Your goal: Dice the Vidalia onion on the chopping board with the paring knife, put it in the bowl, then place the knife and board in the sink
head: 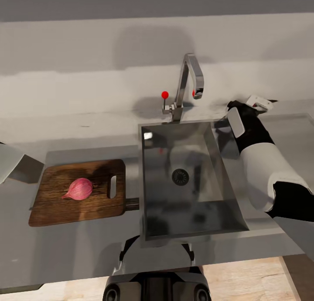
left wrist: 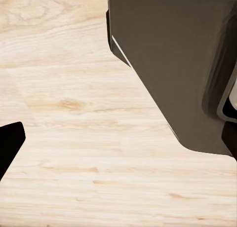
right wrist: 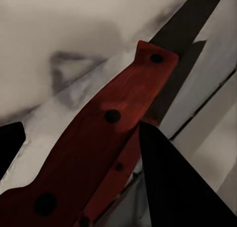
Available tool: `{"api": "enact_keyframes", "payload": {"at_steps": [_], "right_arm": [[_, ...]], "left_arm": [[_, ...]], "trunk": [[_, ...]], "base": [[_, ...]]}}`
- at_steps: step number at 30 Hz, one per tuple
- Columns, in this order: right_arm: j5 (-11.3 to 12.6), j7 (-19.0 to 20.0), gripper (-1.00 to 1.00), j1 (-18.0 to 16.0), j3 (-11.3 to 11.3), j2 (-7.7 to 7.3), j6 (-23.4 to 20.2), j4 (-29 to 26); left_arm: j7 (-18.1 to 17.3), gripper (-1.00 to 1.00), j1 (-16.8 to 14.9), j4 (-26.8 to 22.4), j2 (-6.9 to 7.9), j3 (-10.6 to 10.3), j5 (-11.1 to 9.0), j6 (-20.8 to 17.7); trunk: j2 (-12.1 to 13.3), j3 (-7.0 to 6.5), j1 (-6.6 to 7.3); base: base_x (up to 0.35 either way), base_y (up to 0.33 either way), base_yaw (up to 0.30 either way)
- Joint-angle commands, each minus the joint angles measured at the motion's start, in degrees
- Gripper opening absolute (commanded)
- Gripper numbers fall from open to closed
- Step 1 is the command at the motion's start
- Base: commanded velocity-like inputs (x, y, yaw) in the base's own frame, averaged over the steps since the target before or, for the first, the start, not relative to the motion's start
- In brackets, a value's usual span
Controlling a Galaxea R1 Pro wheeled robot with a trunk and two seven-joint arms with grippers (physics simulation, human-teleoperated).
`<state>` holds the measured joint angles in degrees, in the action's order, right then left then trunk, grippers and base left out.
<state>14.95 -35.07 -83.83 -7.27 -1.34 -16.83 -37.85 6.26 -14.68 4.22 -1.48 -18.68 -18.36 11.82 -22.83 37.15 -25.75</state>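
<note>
Pale wooden floor [left wrist: 74, 138] lies beside a dark grey cabinet [left wrist: 173, 64].

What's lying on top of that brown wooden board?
One Vidalia onion lies whole on the chopping board, beside the slot handle hole. The board hides whatever countertop lies beneath it.

Glossy steel sink [head: 226, 179], wood-grain chopping board [head: 56, 205], chrome faucet [head: 192, 76].

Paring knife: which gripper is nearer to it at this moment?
Right. The right gripper sits directly over the paring knife, fingers flanking its red handle. The left gripper hangs low over the wood floor beside a dark cabinet.
</note>
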Motion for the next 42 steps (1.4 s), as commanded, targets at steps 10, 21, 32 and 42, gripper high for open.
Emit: {"api": "enact_keyframes", "payload": {"at_steps": [10, 21, 32, 42], "right_arm": [[0.46, -4.66, -1.00, -0.02, 0.27, 0.24, -5.53, -6.43], [0.44, -7.50, -1.00, -0.02, 0.66, 0.62, -9.50, -9.56], [0.27, -7.74, -1.00, -0.02, 0.88, 1.73, -11.06, -9.69], [0.26, -7.78, -1.00, -0.02, 6.34, 2.01, -11.72, -9.70]], "left_arm": [[0.07, 1.00, -0.09, 0.26, 0.01, -0.48, -0.36, 0.45], [0.07, 1.00, -0.09, 0.26, -0.09, -0.48, -0.36, 0.40], [0.07, 1.00, -0.09, 0.26, -0.19, -0.48, -0.36, 0.40], [0.07, 1.00, -0.09, 0.26, -0.19, -0.48, -0.36, 0.40]], "trunk": [[-0.09, 0.07, -0.03], [-0.09, 0.07, -0.03], [-0.09, 0.07, -0.03], [-0.09, 0.07, -0.03]], "base": [[0.000, 0.000, 0.000], [-0.128, 0.000, 0.000], [-0.332, 0.000, 0.000], [-0.339, 0.000, 0.000]]}}
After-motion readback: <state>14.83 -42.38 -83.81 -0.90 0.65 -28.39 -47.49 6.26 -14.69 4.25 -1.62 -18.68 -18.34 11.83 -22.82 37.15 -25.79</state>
